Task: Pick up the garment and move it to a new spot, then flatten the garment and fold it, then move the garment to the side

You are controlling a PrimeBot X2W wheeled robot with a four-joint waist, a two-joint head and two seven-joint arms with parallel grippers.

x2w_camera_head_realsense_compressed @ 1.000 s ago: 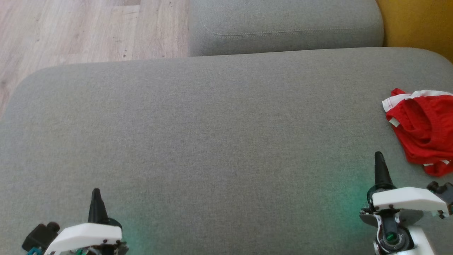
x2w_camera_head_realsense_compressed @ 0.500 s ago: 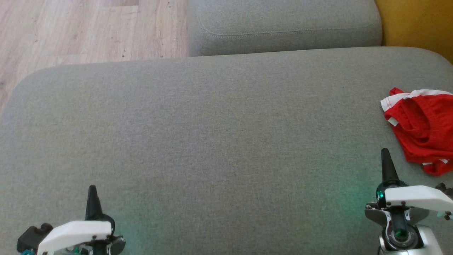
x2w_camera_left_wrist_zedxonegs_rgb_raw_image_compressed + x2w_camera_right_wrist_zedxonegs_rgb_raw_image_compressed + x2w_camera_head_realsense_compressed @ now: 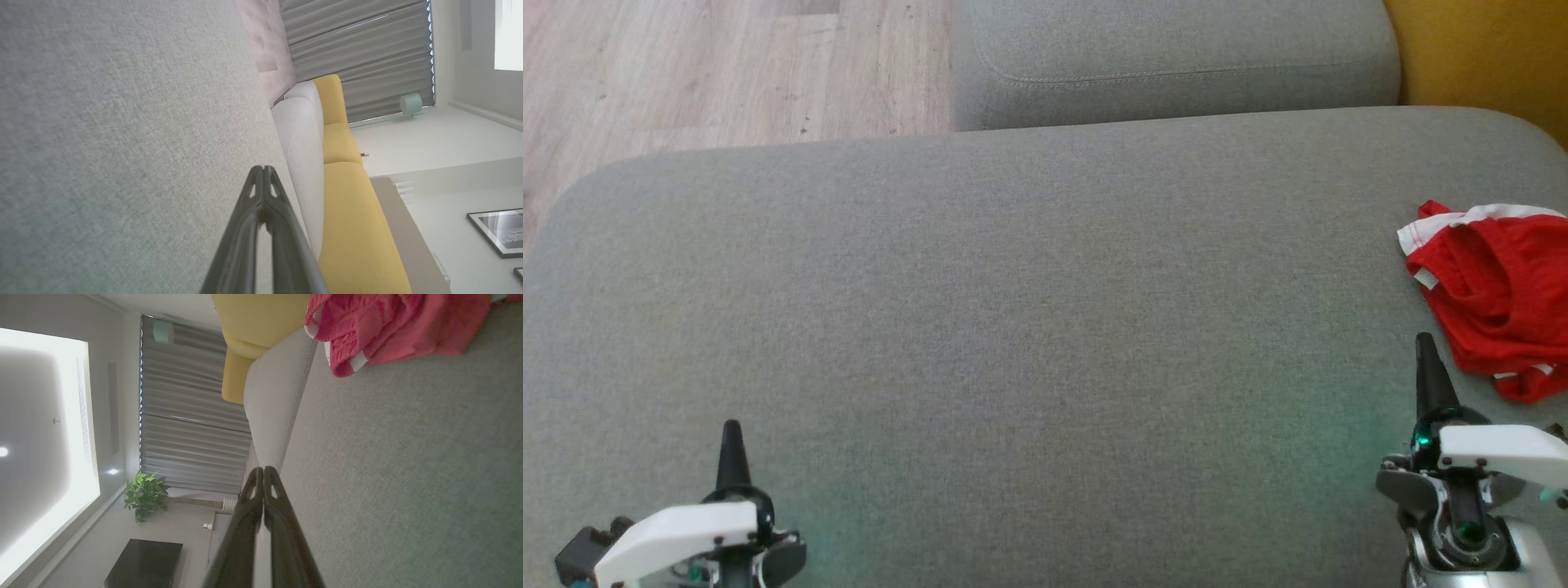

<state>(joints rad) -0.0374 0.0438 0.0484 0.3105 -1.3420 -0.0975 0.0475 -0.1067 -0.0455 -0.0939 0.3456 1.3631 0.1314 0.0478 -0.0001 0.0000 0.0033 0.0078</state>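
Observation:
A crumpled red garment (image 3: 1494,298) with white trim lies at the right edge of the grey cushion (image 3: 1013,327); the right wrist view shows the garment (image 3: 388,326) at its top. My right gripper (image 3: 1423,343) hovers just below and left of it, shut and holding nothing, fingertips together in its wrist view (image 3: 262,470). My left gripper (image 3: 731,429) sits at the lower left over bare cushion, also shut, its tips meeting (image 3: 263,168) in the left wrist view.
A second grey cushion (image 3: 1176,57) lies beyond the first. Wooden floor (image 3: 686,73) shows at the upper left and a yellow sofa part (image 3: 1486,57) at the upper right. A plant (image 3: 145,494) and curtains stand in the room.
The right gripper has drifted right and slightly up the view, closer to the garment. The left gripper has eased a little leftward. The garment lies as before.

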